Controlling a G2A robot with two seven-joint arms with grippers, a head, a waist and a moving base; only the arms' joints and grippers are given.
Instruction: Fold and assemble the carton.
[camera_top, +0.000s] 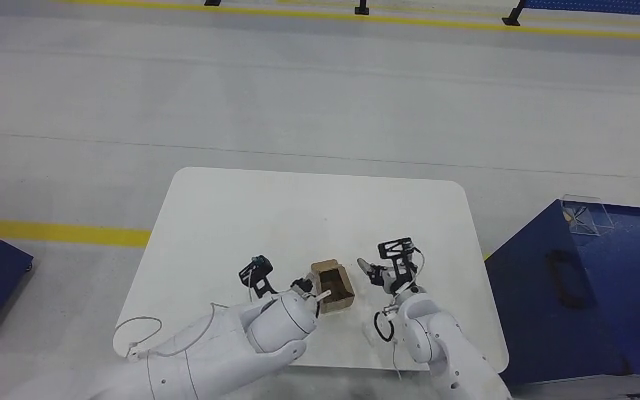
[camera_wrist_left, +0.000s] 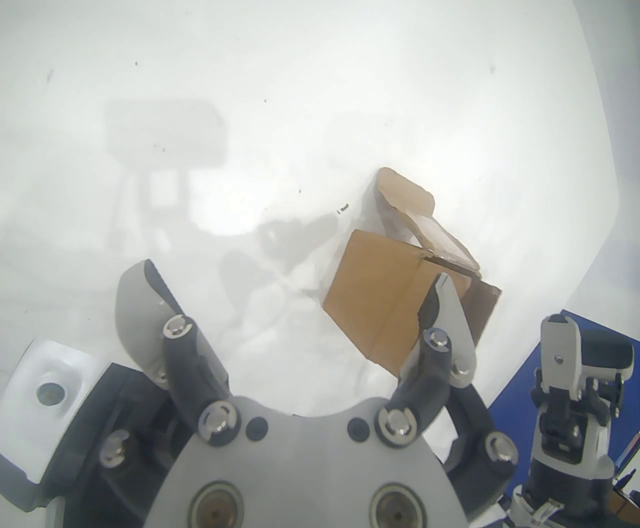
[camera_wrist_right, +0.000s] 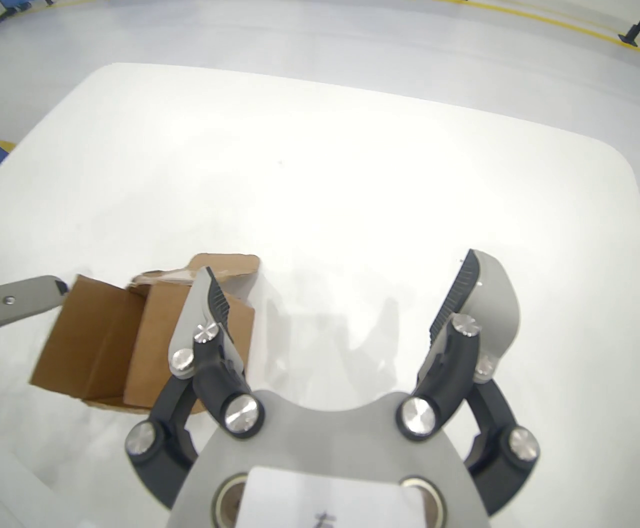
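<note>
Spreading its fingers wide, the left gripper (camera_wrist_left: 289, 275) sits just left of the carton (camera_top: 333, 285) and grasps nothing. One fingertip (camera_wrist_left: 442, 287) touches the carton's left wall near its top edge. The brown carton stands on the white table (camera_top: 300, 210), its top open and one flap raised on its far side. Just right of the carton, the right gripper (camera_wrist_right: 340, 264) is also wide open and empty. One of its fingers (camera_wrist_right: 210, 300) is close beside the carton's right wall; whether they touch cannot be told.
</note>
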